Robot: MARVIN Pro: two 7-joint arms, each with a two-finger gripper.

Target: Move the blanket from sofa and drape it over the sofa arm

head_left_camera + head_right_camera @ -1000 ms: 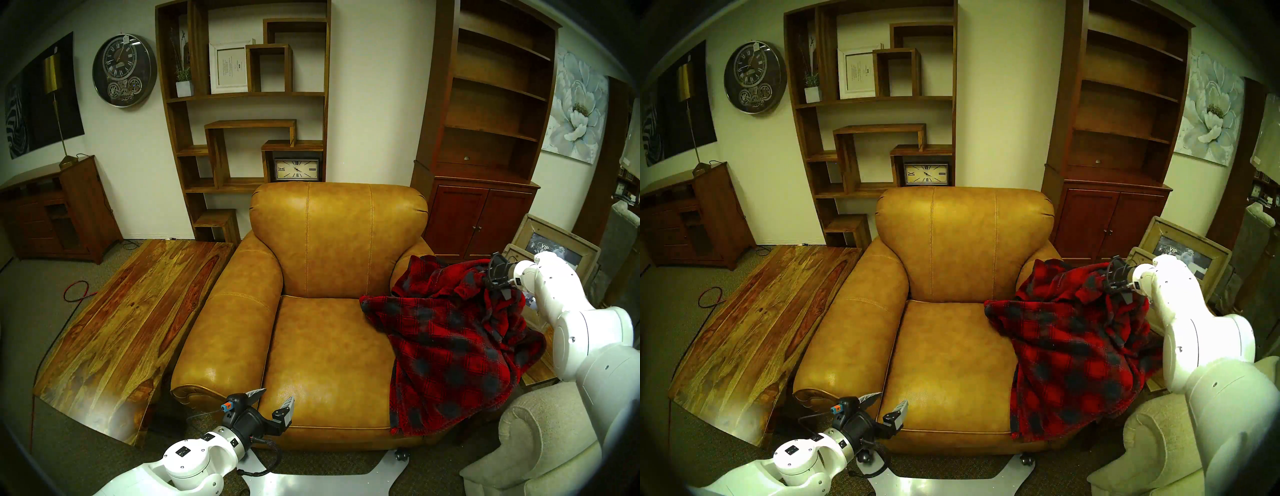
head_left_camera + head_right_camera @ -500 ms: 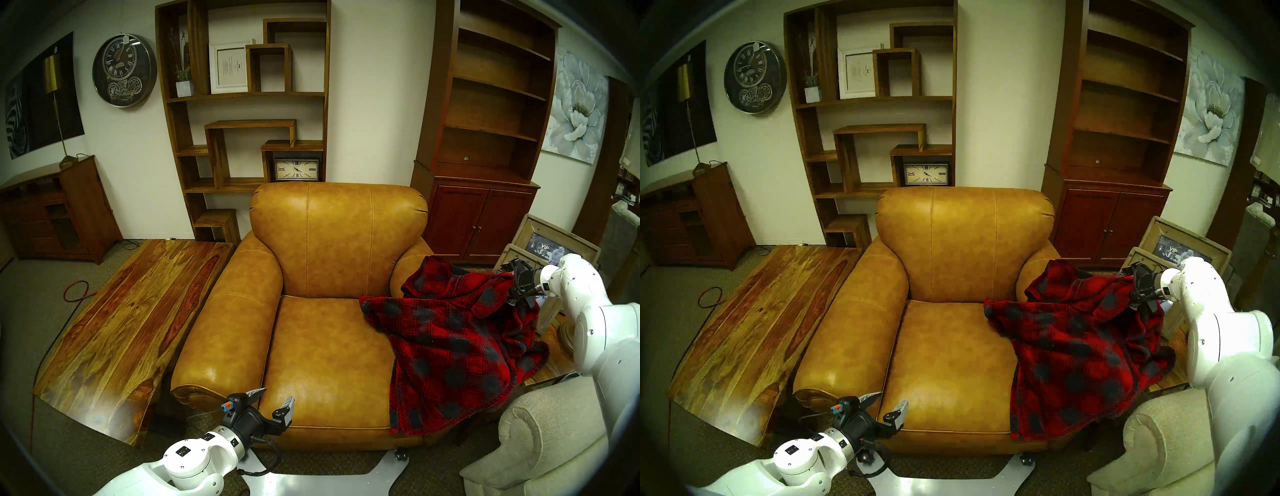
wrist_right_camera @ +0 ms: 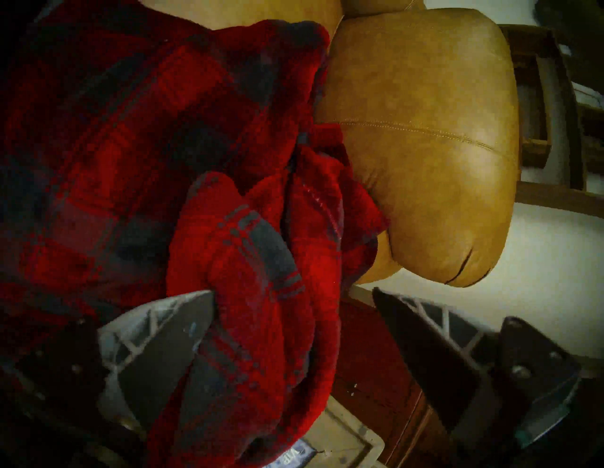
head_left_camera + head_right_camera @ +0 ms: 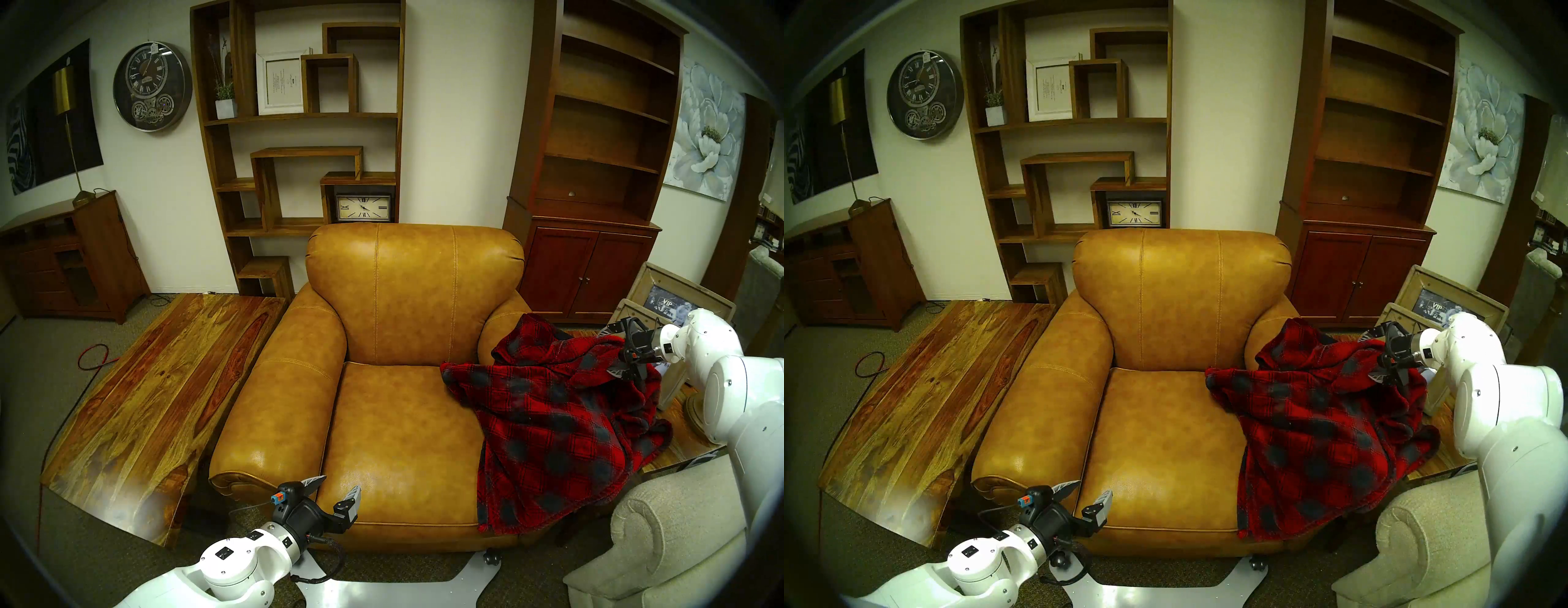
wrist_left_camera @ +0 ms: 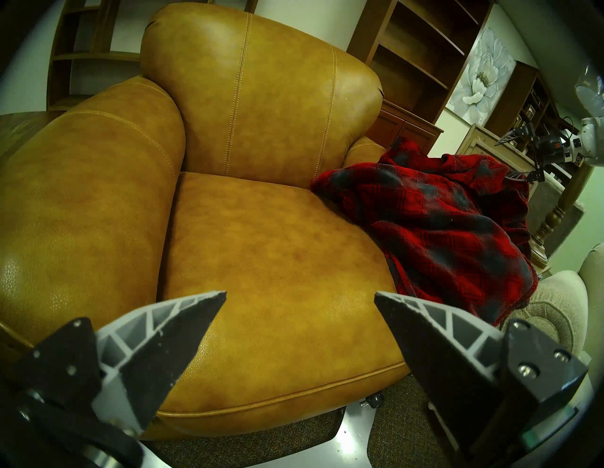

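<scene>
White-shelled, the right arm reaches in from beyond the sofa arm (image 4: pixel 505 325), its right gripper (image 4: pixel 615 350) spread wide, one finger (image 3: pixel 170 333) touching the blanket (image 4: pixel 555 420). That plaid fleece hangs over the sofa arm, spilling onto the sofa (image 4: pixel 394 429) seat. Left gripper (image 4: pixel 335 490) hovers wide apart at the seat's front edge.

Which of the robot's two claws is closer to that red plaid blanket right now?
The right. The right gripper sits open at the far edge of the blanket, which lies over the sofa arm. The left gripper hangs open off the seat's front edge, well clear of it.
</scene>
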